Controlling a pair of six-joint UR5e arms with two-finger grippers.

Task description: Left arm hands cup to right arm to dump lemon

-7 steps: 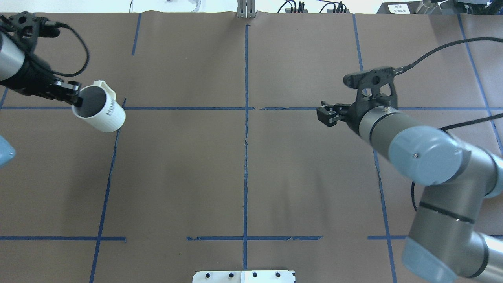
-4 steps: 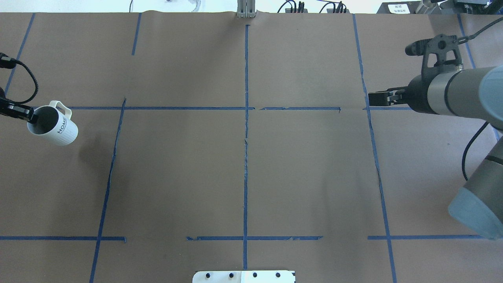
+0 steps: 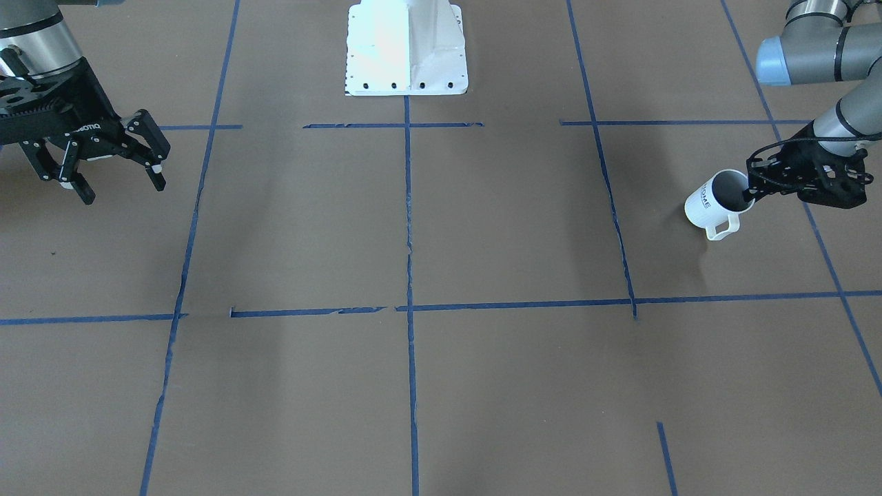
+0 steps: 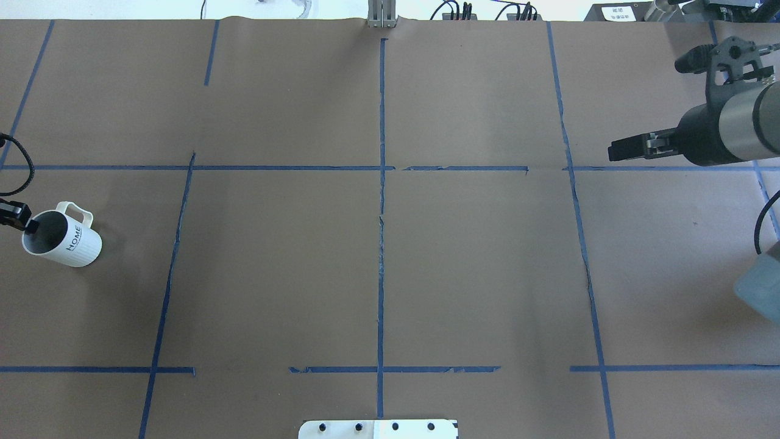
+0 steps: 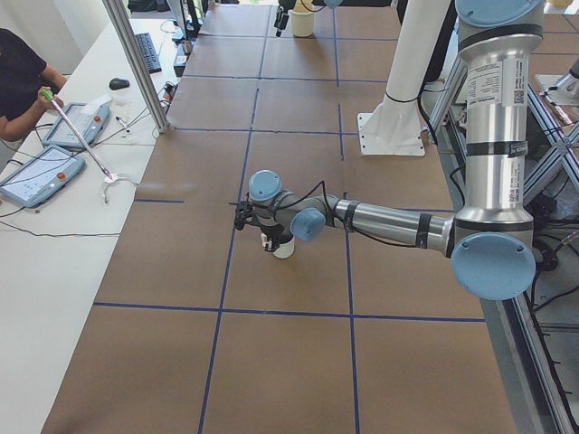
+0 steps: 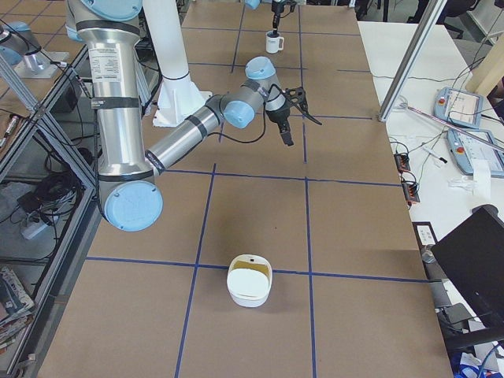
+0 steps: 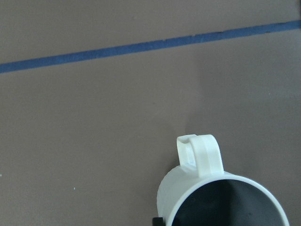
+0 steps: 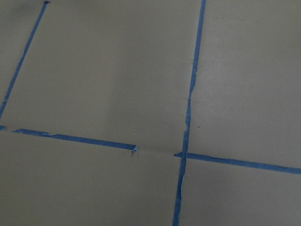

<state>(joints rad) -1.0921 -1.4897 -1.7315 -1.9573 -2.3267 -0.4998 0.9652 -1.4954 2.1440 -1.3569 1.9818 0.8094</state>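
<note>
The white ribbed cup (image 4: pixel 67 245) with "HOME" on its side stands upright at the table's left edge, on the paper. It also shows in the front view (image 3: pixel 710 201), the left view (image 5: pixel 283 247) and the left wrist view (image 7: pixel 211 193). My left gripper (image 4: pixel 28 226) (image 3: pixel 751 191) is shut on its rim, handle side away from the fingers. The cup's inside looks dark grey; no lemon shows. My right gripper (image 3: pixel 122 187) (image 4: pixel 612 151) (image 6: pixel 302 131) is open and empty, raised far to the right.
Brown paper with blue tape lines covers the table (image 4: pixel 378 244). The white robot base (image 3: pixel 406 48) stands at the near middle edge. A white bowl (image 6: pixel 250 283) sits near the table's right end. An operator (image 5: pixel 18 72) and tablets are at a side table.
My left arm has carried the cup leftward, toward the robot's side and lower. My right arm has pulled back to the right, away from the middle.
</note>
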